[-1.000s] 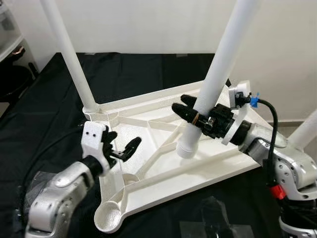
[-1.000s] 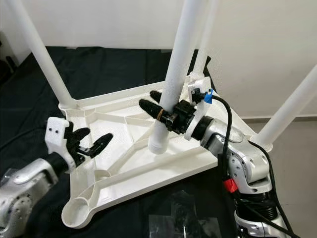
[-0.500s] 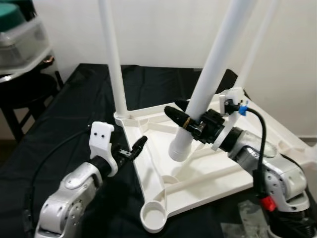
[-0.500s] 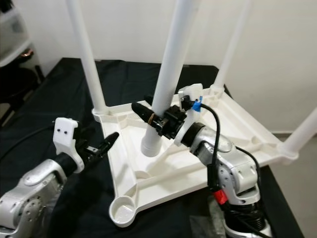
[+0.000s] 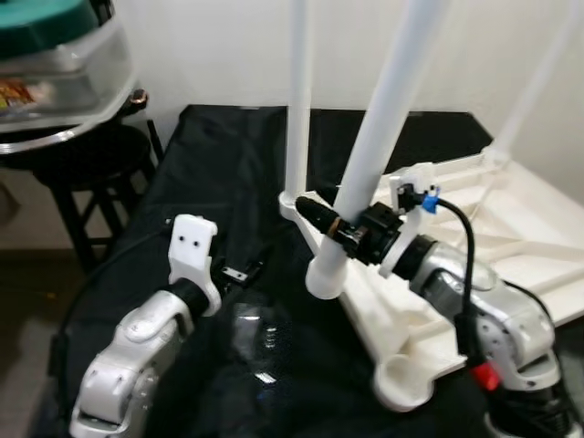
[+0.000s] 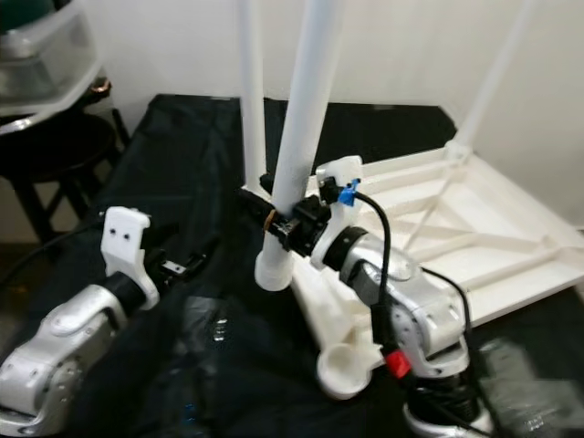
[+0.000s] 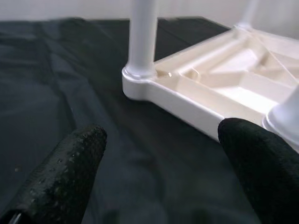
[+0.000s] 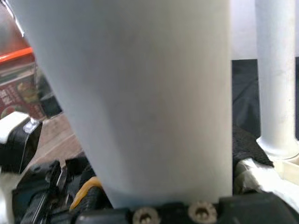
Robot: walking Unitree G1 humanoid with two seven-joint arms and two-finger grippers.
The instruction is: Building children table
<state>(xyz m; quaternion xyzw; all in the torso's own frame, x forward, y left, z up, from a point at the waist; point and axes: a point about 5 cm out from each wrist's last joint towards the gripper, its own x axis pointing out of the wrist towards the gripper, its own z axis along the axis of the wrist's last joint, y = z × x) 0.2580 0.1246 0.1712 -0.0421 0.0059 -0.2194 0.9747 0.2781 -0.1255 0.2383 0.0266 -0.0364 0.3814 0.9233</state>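
The white children's table top [image 5: 511, 214] lies upside down on black cloth, with white legs standing in two corners, one [image 5: 297, 100] near the middle and one [image 5: 540, 78] at the far right. An empty round socket [image 5: 401, 385] faces me at the near corner. My right gripper [image 5: 319, 219] is shut on a loose white leg [image 5: 379, 137], tilted, its lower end hanging just left of the table top's edge. My left gripper [image 7: 159, 172] is open and holds nothing, low over the cloth, left of the table top [image 7: 224, 88].
A dark stool [image 5: 82, 155] stands at the left with a clear bin with a teal lid [image 5: 55, 55] above it. A clear bag with small metal parts [image 5: 260, 338] lies on the black cloth [image 5: 219, 155] beneath my arms. A white wall closes the back.
The camera has swung left, so the whole scene shifted right. My left gripper has come off the table top's rim and now sits over the cloth. The right gripper still holds the leg.
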